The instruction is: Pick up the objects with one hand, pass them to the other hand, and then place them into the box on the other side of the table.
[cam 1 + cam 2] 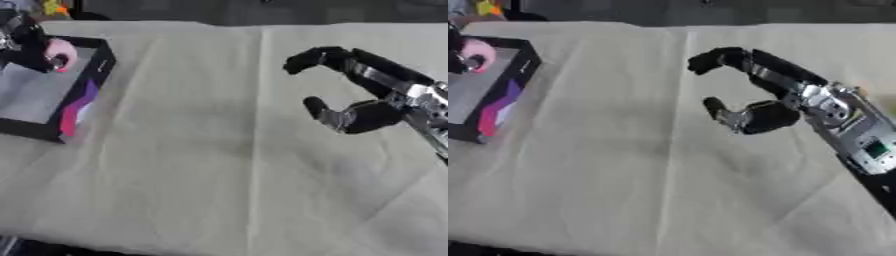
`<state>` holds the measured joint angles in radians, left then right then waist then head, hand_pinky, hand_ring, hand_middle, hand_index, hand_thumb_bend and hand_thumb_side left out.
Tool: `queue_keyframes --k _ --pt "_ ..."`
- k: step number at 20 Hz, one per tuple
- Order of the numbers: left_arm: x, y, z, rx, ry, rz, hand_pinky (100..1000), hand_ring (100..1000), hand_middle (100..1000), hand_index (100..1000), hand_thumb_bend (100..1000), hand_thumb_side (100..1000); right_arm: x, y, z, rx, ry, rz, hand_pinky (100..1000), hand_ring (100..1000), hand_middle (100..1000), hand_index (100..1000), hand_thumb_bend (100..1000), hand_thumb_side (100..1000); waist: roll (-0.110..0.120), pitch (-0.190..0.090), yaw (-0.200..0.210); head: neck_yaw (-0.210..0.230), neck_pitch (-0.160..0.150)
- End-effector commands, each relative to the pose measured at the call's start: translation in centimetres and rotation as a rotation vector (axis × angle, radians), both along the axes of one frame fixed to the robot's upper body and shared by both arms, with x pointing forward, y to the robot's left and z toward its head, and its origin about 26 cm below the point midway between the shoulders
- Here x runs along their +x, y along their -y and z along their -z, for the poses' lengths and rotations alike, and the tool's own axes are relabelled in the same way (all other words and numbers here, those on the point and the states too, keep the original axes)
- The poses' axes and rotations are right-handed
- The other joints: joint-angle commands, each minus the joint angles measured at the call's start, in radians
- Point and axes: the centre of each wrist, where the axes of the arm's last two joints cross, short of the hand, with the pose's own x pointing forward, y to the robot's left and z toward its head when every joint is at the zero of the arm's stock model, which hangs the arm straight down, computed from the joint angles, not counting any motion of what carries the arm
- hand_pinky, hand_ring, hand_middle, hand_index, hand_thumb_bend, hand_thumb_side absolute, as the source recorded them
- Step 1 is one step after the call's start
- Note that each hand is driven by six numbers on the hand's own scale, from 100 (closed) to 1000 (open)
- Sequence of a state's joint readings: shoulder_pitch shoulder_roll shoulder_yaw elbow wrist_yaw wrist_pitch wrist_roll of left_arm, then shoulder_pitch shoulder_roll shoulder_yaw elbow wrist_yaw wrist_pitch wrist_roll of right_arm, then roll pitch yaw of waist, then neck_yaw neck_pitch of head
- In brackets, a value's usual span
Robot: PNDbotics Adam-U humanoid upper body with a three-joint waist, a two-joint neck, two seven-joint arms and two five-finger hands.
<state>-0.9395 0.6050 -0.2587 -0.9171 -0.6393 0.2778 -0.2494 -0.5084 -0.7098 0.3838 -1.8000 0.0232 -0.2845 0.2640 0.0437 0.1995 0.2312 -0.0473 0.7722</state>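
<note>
one pink object sits in left hand, fingers curled round it, over the black box at table's left. right hand hovers mid-table, fingers curved, holding nothing. handover looks done; release into box left.

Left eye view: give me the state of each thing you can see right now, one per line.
Black robot left hand: over the box, fingers curled round a pink object.
Small pink rounded object: held in the left hand, above the box interior.
Black shallow box with grey floor: open, at the table's left edge.
Black robot right hand: above the cloth, fingers and thumb curved apart, holding nothing.
Beige cloth-covered table: creased.
</note>
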Motion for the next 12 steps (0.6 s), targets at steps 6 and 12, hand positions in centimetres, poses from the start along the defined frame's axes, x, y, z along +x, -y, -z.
queue_keyframes --k 6,12 --pt "0.63 -1.57 -0.44 0.068 0.053 -0.079 800 632 541 588 469 113 -0.15 0.07 -0.64 -0.006 0.03 0.002 976 852 829 917 100 451 -0.014 -0.003 -0.003 0.007 -0.003" --pt "0.7 -1.46 -0.76 0.072 0.073 -0.079 920 799 751 824 618 329 -0.13 0.08 -0.58 -0.005 0.026 0.004 977 851 828 917 100 458 -0.011 -0.004 -0.004 0.003 -0.002"
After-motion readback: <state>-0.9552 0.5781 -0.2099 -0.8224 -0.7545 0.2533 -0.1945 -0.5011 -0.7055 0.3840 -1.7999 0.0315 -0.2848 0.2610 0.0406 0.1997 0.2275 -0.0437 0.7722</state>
